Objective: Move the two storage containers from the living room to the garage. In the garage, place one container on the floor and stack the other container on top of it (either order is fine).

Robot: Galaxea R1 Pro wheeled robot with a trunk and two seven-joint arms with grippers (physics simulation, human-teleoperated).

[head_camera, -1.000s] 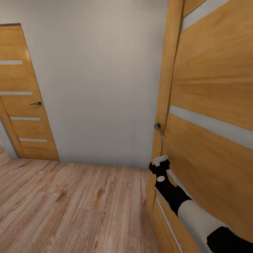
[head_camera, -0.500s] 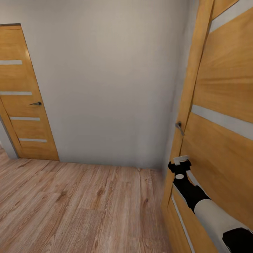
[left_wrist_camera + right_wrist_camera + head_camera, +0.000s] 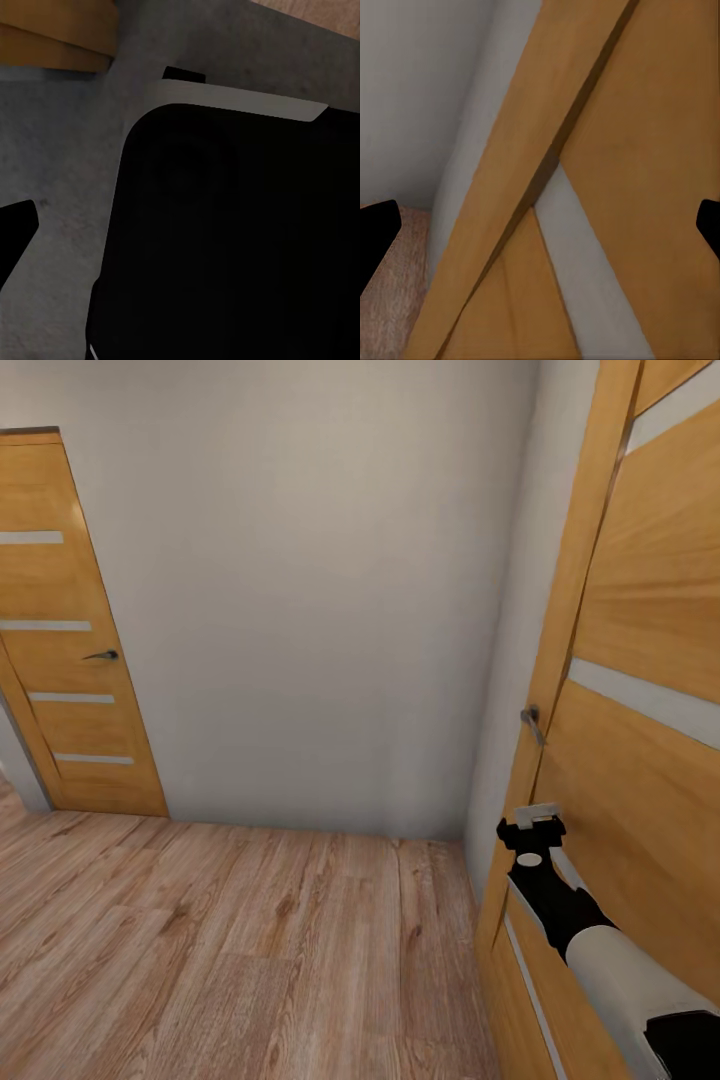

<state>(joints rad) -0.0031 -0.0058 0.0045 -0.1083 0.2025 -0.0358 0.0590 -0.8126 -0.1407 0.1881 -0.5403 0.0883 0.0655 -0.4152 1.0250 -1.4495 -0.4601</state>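
The storage containers are out of view. I stand in a hallway with a light wood-plank floor (image 3: pixel 220 940). My right gripper (image 3: pixel 532 822) is held against the wooden door (image 3: pixel 640 760) at the right, just below its handle (image 3: pixel 531 721). In the right wrist view its dark fingertips (image 3: pixel 375 232) sit far apart at the frame's edges, open and empty, with the door's edge and a pale stripe (image 3: pixel 577 255) between them. In the left wrist view my left gripper (image 3: pixel 180 240) hangs over a black part of my own body (image 3: pixel 225 240), one fingertip (image 3: pixel 15 232) showing at the edge.
A plain grey-white wall (image 3: pixel 300 590) faces me. A second wooden door (image 3: pixel 60 640) with pale stripes stands shut at the far left. The plank floor lies open between both doors. A grey surface (image 3: pixel 67 150) shows in the left wrist view.
The door at the right has swung further away to the right, baring more wall beside it. My right arm has moved right with it. The camera has held still.
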